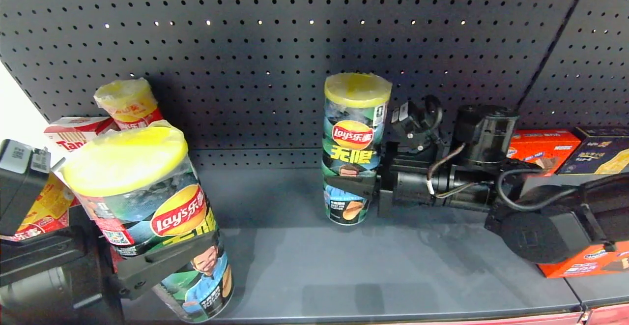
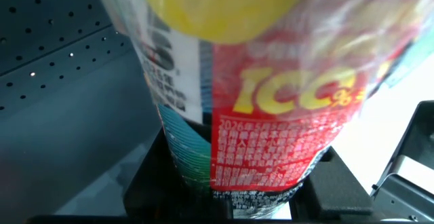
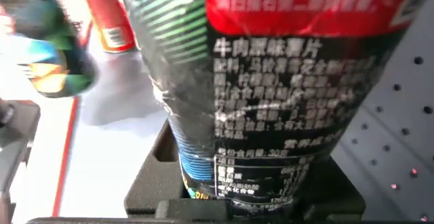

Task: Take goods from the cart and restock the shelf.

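- Two yellow-lidded chip cans sit clenched for restocking.
- Right claw holds right can upright over grey shelf.
- Left claw holds left can tilted.

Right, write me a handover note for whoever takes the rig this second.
Left gripper: shut on the tilted left chip canister, at the shelf's front left, not set down.
Right gripper: shut on the right chip canister, upright mid-shelf; base contact unclear.
Done: both canisters at the shelf. Left: place and release both.
Stocked behind: a third canister back left, orange boxes right.
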Available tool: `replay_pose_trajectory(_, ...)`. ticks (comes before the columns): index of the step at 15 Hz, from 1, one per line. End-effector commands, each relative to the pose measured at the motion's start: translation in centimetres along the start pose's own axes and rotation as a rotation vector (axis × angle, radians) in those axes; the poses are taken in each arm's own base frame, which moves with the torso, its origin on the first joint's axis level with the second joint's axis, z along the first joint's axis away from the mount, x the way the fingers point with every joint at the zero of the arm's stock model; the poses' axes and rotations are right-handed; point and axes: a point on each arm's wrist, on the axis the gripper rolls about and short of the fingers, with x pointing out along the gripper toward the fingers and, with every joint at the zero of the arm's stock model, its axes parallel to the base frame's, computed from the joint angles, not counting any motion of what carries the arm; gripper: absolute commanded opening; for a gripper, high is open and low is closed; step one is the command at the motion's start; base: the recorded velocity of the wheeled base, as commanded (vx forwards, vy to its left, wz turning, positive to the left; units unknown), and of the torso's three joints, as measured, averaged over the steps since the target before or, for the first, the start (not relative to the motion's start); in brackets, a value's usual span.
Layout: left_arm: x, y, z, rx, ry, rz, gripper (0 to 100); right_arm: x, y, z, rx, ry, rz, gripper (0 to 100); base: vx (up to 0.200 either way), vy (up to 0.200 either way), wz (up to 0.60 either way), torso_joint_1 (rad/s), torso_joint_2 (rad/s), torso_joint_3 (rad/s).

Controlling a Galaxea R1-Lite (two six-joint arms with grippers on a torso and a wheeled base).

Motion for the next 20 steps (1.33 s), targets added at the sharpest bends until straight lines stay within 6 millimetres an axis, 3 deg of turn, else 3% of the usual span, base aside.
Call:
replay_pose_trajectory(1,0.0,0.0,0.0,-0.001,0.000,0.000,0,-1.6,2.7,0.8,-0.007,-0.012,-0.002,0,0.000,0.000,0.00,0.000,0.00,0.000)
replay_pose_trajectory(5,0.0,0.0,0.0,-0.001,0.002,0.002,0,-2.2,5.3,-1.8,0.012,0.015,0.016,0,0.000,0.000,0.00,0.000,0.00,0.000)
replay_pose_trajectory(9,0.0,0.0,-0.1,-0.003,0.003,0.000,0,-2.4,6.1,-4.3,0.036,0.049,0.025,0,0.000,0.000,0.00,0.000,0.00,0.000)
replay_pose_trajectory(18,0.0,0.0,-0.3,-0.007,0.012,0.004,0,-1.7,6.1,-5.4,0.042,0.065,0.033,0,0.000,0.000,0.00,0.000,0.00,0.000)
replay_pose_trajectory(19,0.0,0.0,-0.4,-0.008,0.015,0.004,0,-1.6,6.1,-5.4,0.041,0.066,0.035,100,0.000,0.000,0.00,0.000,0.00,0.000)
replay_pose_trajectory(20,-0.1,0.0,-0.6,-0.009,0.019,0.004,0,-1.7,6.1,-5.4,0.037,0.061,0.026,100,0.000,0.000,0.00,0.000,0.00,0.000)
